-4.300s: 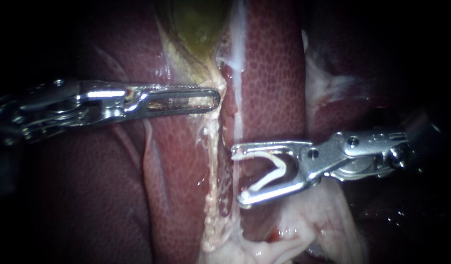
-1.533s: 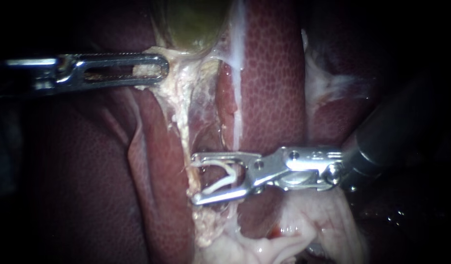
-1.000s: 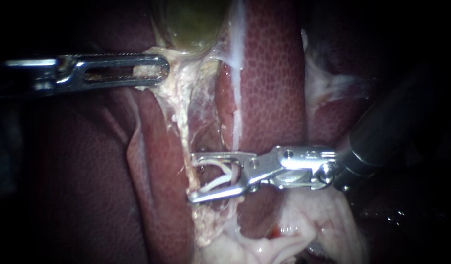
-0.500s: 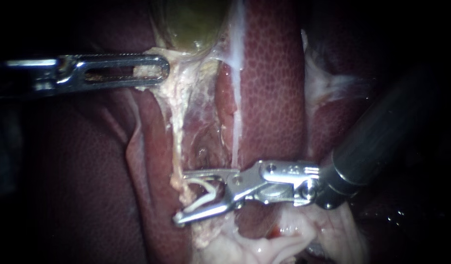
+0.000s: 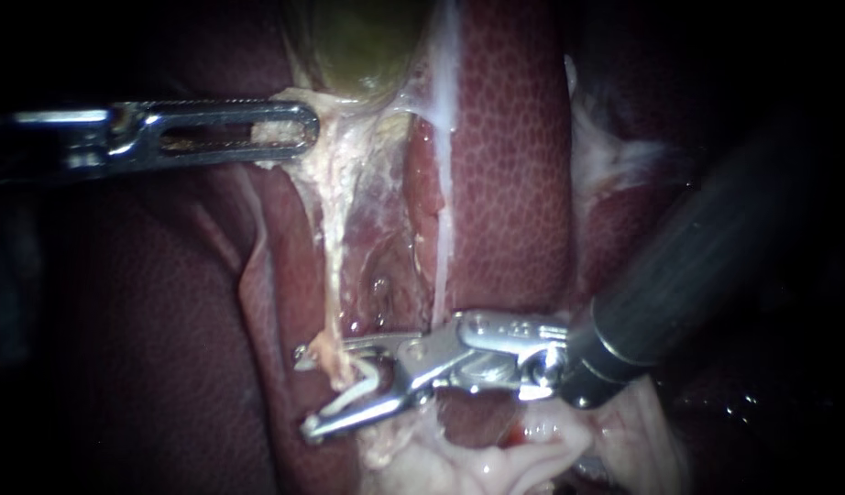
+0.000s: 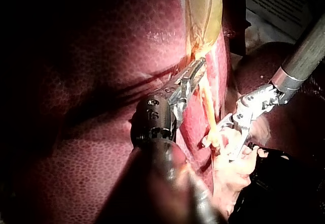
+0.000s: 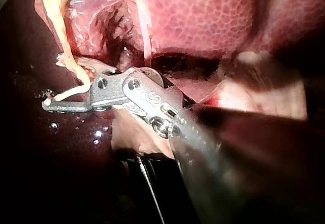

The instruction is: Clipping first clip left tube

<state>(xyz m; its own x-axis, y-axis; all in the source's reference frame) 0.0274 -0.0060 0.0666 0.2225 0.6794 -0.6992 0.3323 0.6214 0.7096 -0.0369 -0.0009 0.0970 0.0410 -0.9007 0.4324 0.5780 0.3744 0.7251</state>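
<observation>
- The left tube (image 5: pixel 332 266) is the pale yellowish strand running from the foot of the gallbladder (image 5: pixel 354 46) down over the liver (image 5: pixel 505 165). It looks thin, taut and ragged, with a small lumpy thickening just where it meets your right instrument.
- Its long axis runs up and down in the endoscope view. Your right instrument (image 5: pixel 311 392) crosses it almost square from the right, so the tube lies inside the gap of the jaws, not ahead of their tips.
- Those jaws stand spread, carrying a white clip (image 5: pixel 349 396) whose two legs are not yet pressed together. Both tips appear to reach past the tube on its far side, which I judge is what the squeeze needs.
- In the right wrist view the tube (image 7: pixel 63 36) drops into the gap close to the jaw tips. Check that it sits well within the clip's legs and not only at their ends.
- A thin whitish strand (image 5: pixel 438 266) lies to the right, near the jaws' hinge and outside the gap. I cannot tell whether it touches the instrument.
- Your left instrument (image 5: pixel 305 128) is well apart, up beside the gallbladder. Its jaws are clamped on pale tissue (image 5: pixel 335 105), holding it out to the left, and that seems to stretch the tube. The right instrument is the nearer one and the one to act.
- In my judgement, the lumpy part could bunch up in the clip.
</observation>
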